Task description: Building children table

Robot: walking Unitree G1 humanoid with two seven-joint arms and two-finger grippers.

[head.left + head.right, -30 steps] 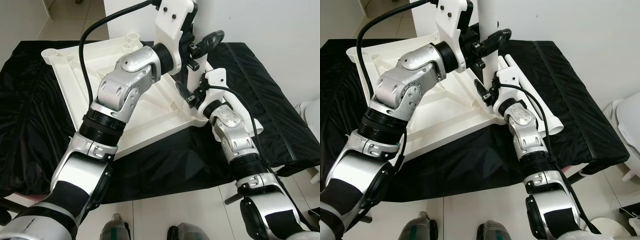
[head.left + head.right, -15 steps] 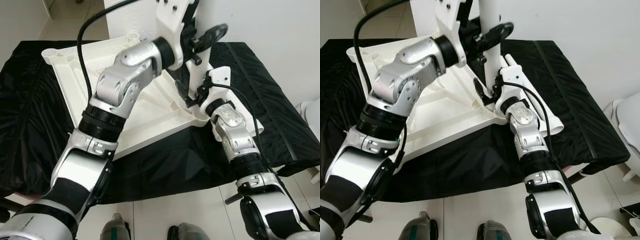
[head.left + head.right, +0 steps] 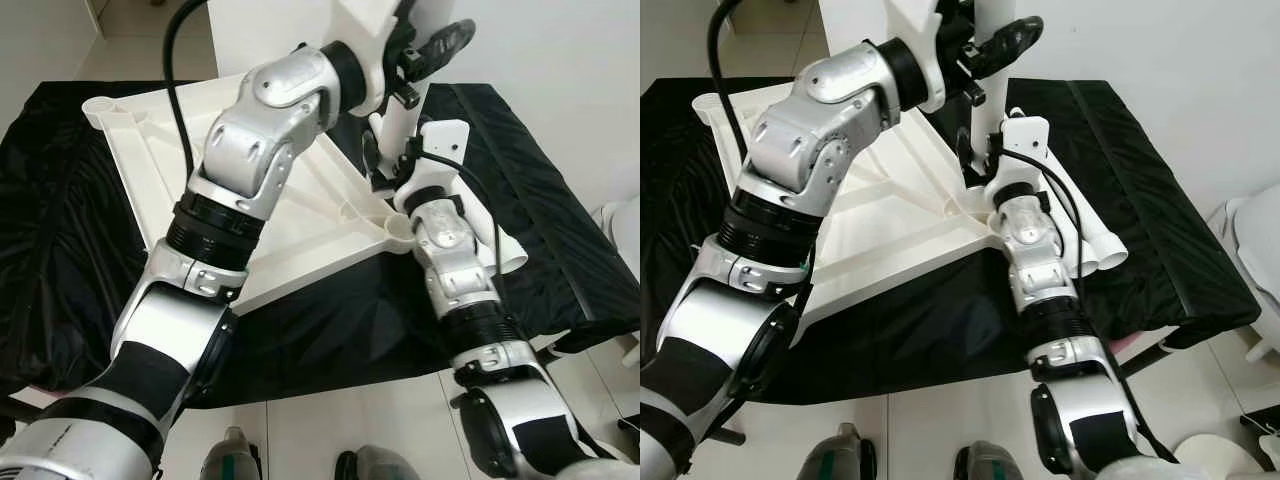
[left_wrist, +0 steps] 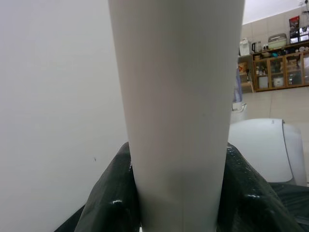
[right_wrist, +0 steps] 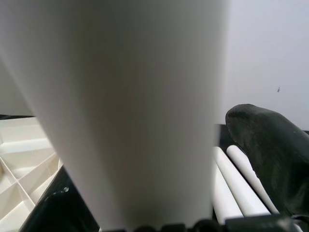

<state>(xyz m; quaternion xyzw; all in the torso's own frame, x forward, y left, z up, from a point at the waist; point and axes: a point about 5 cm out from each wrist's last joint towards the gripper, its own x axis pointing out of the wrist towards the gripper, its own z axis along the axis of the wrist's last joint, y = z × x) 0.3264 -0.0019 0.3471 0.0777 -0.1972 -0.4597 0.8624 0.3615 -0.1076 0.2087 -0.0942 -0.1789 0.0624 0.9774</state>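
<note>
Black cloth [image 3: 70,250] covers the work surface, with the white tabletop [image 3: 300,225] lying underside up on it, ribs showing.

From the head views, I see my left gripper [image 3: 425,45] has risen since a second ago, carrying the upright white leg [image 3: 990,105] higher, its top still out of the frame. My right gripper [image 3: 975,150] has moved up with it, low on the same leg just above the corner socket [image 3: 398,228]. I judge the leg is being stood up for seating in that socket; whether its foot has entered I cannot tell. Three spare legs [image 3: 1095,240] lie on the cloth beside my right arm.

Left wrist view: the leg sits clamped between my two black fingers [image 4: 108,198], one on each side. A cupboard [image 4: 275,67] shows far behind.

Right wrist view: the leg stands between the fingers [image 5: 263,150] here too, but I cannot tell whether they press it. The spare legs lie beyond.

Nothing here serves as a container except that socket.
</note>
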